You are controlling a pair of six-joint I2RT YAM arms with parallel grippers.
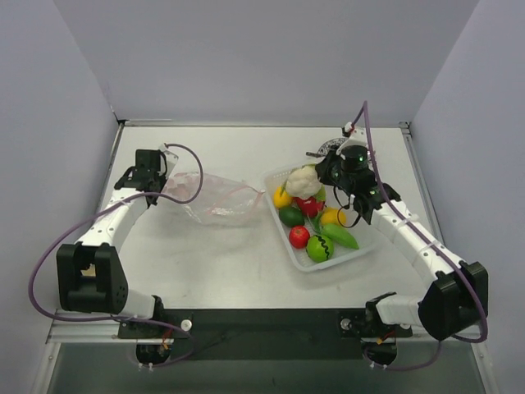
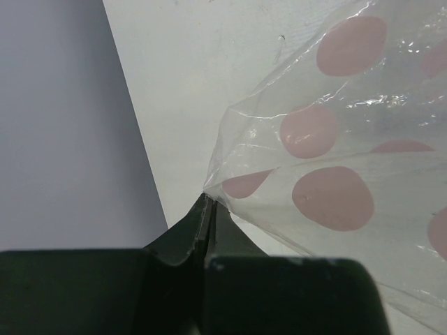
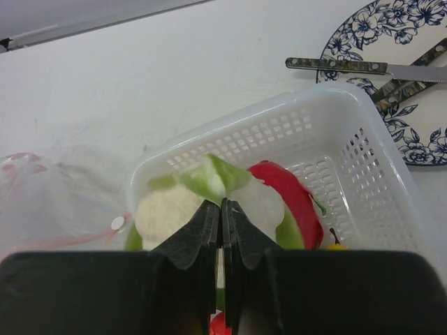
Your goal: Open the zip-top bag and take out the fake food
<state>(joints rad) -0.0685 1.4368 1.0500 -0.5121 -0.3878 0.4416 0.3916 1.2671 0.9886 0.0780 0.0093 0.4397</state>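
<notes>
**Operator:** How far along is the task?

**Guide:** Treat it as nearly complete. The zip-top bag [image 1: 209,201] lies on the bench [image 1: 221,263] to the left of the white mesh tray [image 3: 328,94]. It is slack and appears empty. The fake food [image 1: 299,236] is piled in the tray, and the cauliflower [image 3: 167,209] hangs from the right gripper over it.

**Operator:** And the grippers?

**Guide:** The left gripper [image 2: 209,202] is closed on a corner of the bag film, at the bag end farthest from the tray. The right gripper [image 3: 221,206] is fully closed above the tray, with its tips at the cauliflower's green leaf. It pinches that leaf.

**Operator:** What stands in the way?

**Guide:** A blue-patterned plate [image 3: 419,42] with cutlery [image 3: 335,65] lies just beyond the tray. Keep your right arm clear of it. What probably remains is to put the cauliflower down in the tray and let go of the bag.
</notes>
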